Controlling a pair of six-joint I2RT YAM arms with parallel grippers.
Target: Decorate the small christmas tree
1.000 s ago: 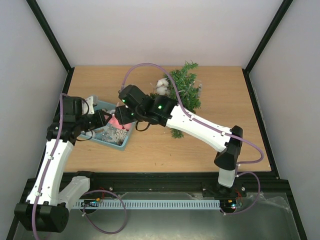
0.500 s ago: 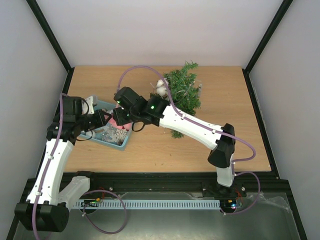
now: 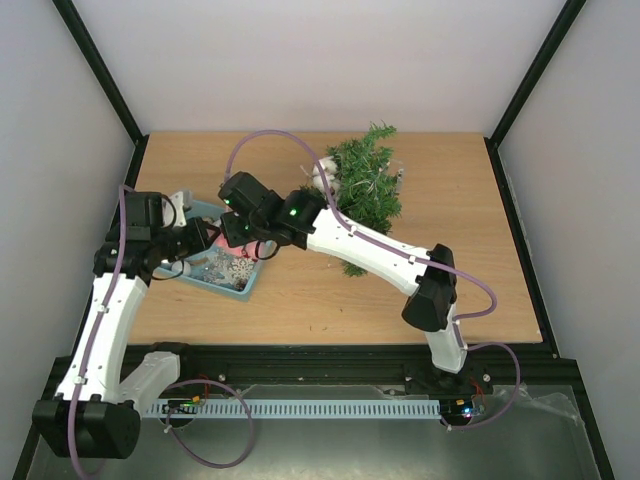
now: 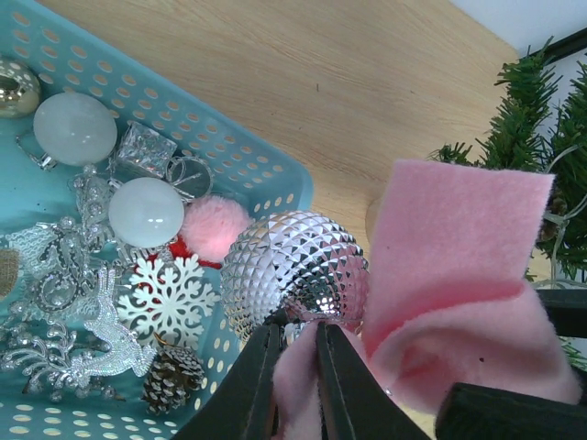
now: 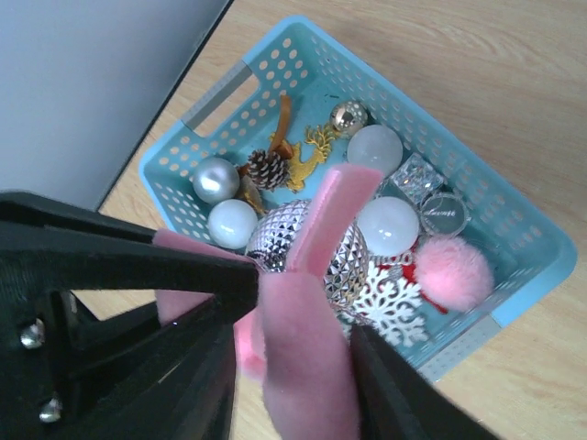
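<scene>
the right gripper (image 5: 293, 357) has swung left over the basket (image 5: 275, 46), jaws narrowing round the pink felt strip (image 4: 459, 247), grip unclear. left gripper (image 4: 295, 362) pinches it, silver bauble (image 4: 293, 275) hanging. likely a handover; the small christmas tree (image 3: 365, 185) sits behind.

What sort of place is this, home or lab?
Probably a robot test cell: plain white walls, black frame posts around a wooden table, with a left arm and right arm mounted at its near edge.
</scene>
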